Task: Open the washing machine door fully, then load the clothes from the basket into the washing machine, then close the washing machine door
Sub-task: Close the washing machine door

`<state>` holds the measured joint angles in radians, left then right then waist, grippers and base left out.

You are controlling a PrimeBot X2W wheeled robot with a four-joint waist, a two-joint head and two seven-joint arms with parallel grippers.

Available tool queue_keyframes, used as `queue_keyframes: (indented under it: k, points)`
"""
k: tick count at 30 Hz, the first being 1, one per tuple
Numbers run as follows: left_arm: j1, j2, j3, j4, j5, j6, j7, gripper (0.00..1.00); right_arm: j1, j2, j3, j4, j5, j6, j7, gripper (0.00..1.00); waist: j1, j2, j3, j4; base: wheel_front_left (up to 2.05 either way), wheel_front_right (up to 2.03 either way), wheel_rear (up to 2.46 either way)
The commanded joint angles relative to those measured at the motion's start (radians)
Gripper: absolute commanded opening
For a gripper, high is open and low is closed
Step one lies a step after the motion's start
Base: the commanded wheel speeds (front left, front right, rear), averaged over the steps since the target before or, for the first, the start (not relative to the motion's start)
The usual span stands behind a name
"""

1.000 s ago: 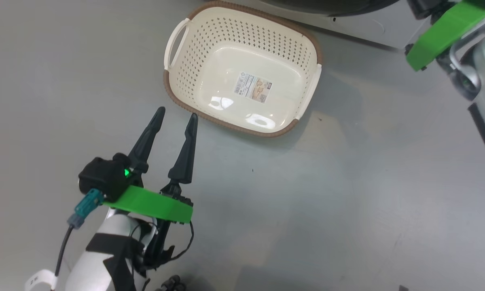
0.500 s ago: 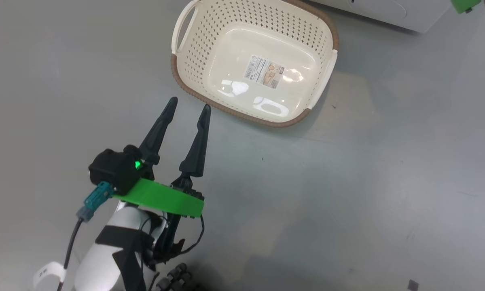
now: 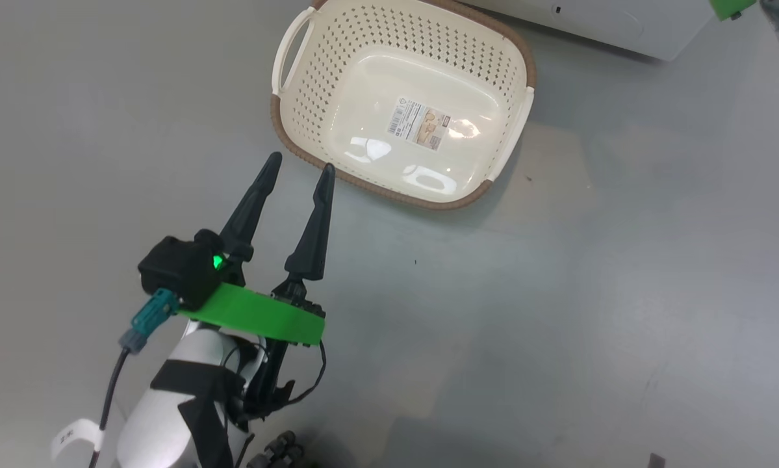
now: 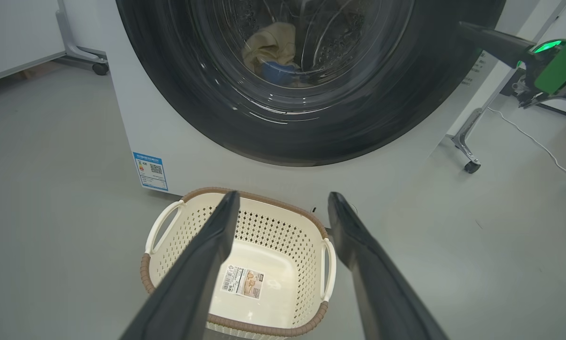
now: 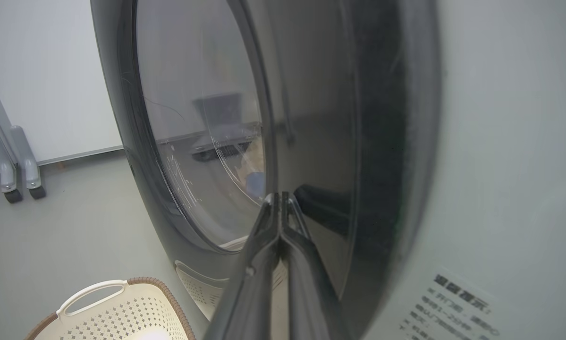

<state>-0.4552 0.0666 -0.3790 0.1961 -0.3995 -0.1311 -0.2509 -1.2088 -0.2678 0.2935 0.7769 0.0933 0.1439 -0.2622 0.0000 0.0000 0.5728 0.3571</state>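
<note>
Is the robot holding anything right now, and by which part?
Nothing is held. The left gripper is open near the basket, nothing between its fingers; the right gripper is shut on nothing, tips at the washing machine door.

Black-fingered left hand (image 3: 301,162), green bracket (image 3: 253,315), white forearm (image 3: 145,419).

The top edge of the head view cuts off the washing machine (image 3: 597,26), so just a strip of it shows. The far rim of the basket (image 3: 311,97) is cut off there too.

In the left wrist view, the washing machine door (image 4: 169,94) runs off the top edge. The clothes (image 4: 271,47) look blurry behind its glass. The fingers (image 4: 193,274) of the left gripper (image 4: 283,194) hide parts of the basket. The words on the sticker (image 4: 241,282) and the blue label (image 4: 150,171) are too small to read.

In the right wrist view, the right gripper (image 5: 280,194) has its tip by the door's rim. I cannot tell if it touches. The print (image 5: 452,302) at the lower right is blurry and cut off.
</note>
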Motion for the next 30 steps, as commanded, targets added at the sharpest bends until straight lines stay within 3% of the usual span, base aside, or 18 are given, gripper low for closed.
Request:
queue_keyframes:
  k: [1,20,30]
  points:
    - [-0.007,0.026,0.043,-0.024,-0.007,0.000,-0.011,1.00,-0.008,0.006,-0.019,-0.041,0.010,-0.013,0.000,0.00,0.0000,0.0000,-0.011,-0.009,0.00,0.00,0.00]
    - [0.094,0.079,0.141,-0.017,0.017,0.000,-0.011,1.00,0.329,0.091,-0.018,-0.260,0.072,-0.013,0.000,0.00,0.0000,0.0000,-0.233,-0.167,0.00,0.00,0.00]
    - [0.156,0.103,0.167,-0.011,0.027,0.000,-0.011,1.00,0.541,0.120,-0.014,-0.397,0.039,-0.013,0.000,0.00,0.0000,0.0000,-0.340,-0.256,0.00,0.00,0.00]
